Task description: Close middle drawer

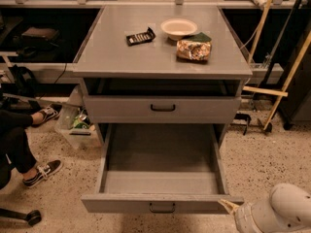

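Observation:
The middle drawer [162, 178] is a wide grey drawer, pulled far out of the cabinet, with a bare shallow tray and a small black handle [162, 207] on its front. The taller upper drawer [163, 108] above it is pushed in. The lowest drawer is hidden under the open one. My gripper [228, 207] shows only as a pale tip at the right end of the open drawer's front, touching or nearly touching the corner. My white arm [279, 212] fills the lower right corner.
The grey cabinet top [116, 57] holds a black remote [140, 36], a white bowl [179, 28] and a snack bag [194, 49]. A seated person's legs and shoes [43, 169] are at the left, beside a plastic bin [73, 123]. Wooden poles [279, 89] lean at the right.

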Motion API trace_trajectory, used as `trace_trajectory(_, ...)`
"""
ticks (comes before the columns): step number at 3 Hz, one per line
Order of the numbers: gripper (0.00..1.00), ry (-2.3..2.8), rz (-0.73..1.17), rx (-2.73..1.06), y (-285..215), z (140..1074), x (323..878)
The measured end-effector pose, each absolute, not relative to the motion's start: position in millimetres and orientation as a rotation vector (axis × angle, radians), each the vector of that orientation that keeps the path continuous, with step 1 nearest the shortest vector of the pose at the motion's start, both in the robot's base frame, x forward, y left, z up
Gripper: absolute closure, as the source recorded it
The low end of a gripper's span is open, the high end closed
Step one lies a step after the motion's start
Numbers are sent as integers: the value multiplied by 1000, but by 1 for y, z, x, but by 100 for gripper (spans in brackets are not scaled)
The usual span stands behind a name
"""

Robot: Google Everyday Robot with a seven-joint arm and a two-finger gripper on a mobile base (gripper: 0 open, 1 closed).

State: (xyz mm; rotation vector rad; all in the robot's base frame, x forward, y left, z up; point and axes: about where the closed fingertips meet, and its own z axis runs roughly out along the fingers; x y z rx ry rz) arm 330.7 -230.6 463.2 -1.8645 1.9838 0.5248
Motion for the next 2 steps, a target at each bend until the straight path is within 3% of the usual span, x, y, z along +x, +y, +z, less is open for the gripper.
trace_trajectory(2,0,2015,557,-1855,-228,443,339)
